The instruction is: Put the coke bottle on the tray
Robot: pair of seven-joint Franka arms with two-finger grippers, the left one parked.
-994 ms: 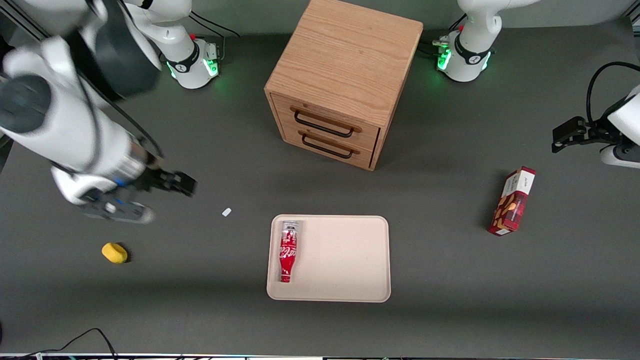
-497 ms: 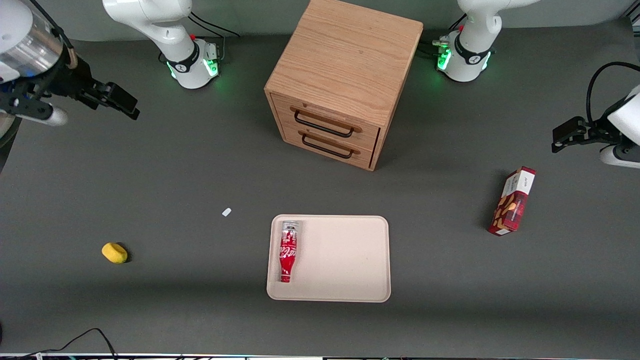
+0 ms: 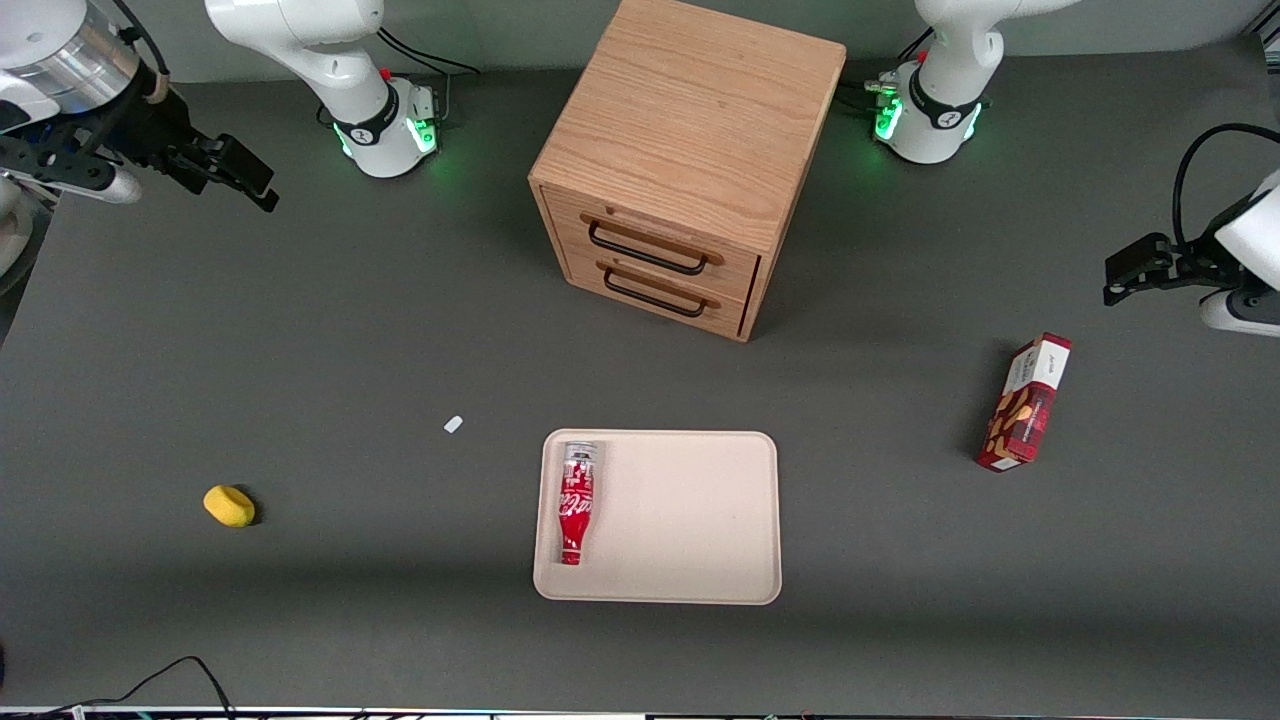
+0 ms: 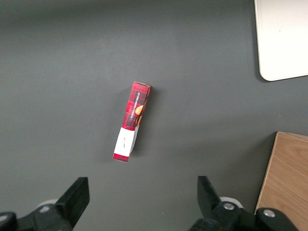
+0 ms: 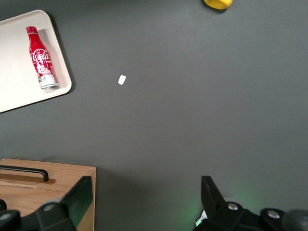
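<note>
The coke bottle [image 3: 575, 504] is small, slim and red with white script. It lies on its side in the cream-beige tray [image 3: 700, 520], along the tray's edge toward the working arm's end, with its cap toward the front camera. The right wrist view shows the bottle [image 5: 40, 56] in the tray [image 5: 14, 98] too. My right gripper [image 3: 245, 180] is open and empty. It hangs high above the table at the working arm's end, far from the tray. In the right wrist view the gripper [image 5: 147, 197] has its jaws wide apart with bare table between them.
A wooden drawer cabinet [image 3: 680, 160] stands farther from the front camera than the tray. A yellow object [image 3: 229, 505] and a small white scrap [image 3: 453, 424] lie toward the working arm's end. A red snack box [image 3: 1025, 402] lies toward the parked arm's end.
My right gripper has lifted away from the table near the white scrap and drawn back to the working arm's end, still moving. The bottle and tray have not moved.
</note>
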